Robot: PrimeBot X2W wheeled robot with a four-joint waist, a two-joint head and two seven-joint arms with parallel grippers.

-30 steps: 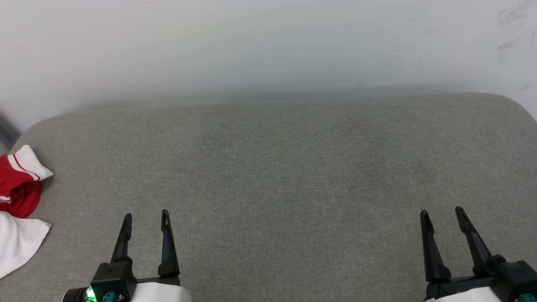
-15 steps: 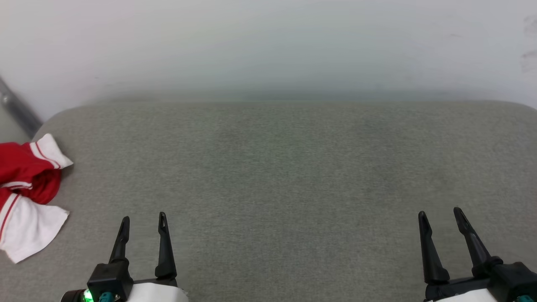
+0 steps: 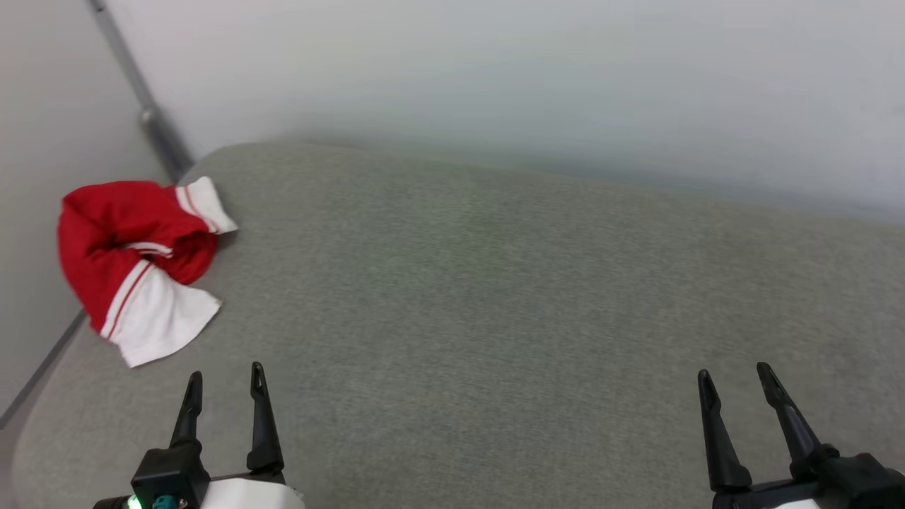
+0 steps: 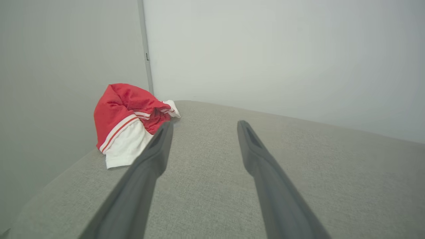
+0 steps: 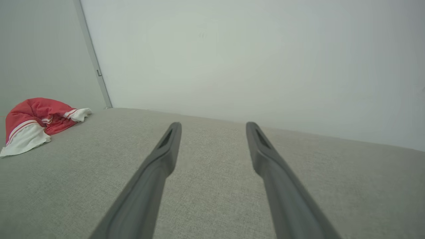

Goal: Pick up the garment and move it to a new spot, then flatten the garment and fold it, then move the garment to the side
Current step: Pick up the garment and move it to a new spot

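The garment (image 3: pixel 134 258) lies crumpled in a red and white heap at the far left of the grey cushioned surface (image 3: pixel 495 297), against the left wall. The left wrist view has the garment (image 4: pixel 127 122) ahead and left of the fingers; in the right wrist view the garment (image 5: pixel 36 121) sits far left. My left gripper (image 3: pixel 225 378) hovers open and empty near the front edge, just below and right of the heap. My right gripper (image 3: pixel 735 378) stands open and empty at the lower right, far from it.
Pale walls close the surface in at the back and on the left, meeting at a corner with a grey vertical strip (image 3: pixel 145 106). The cushion's rounded left edge (image 3: pixel 42 396) drops off beside the heap.
The camera has swung left, so the garment and the wall corner now show more fully. Both grippers keep their open pose.
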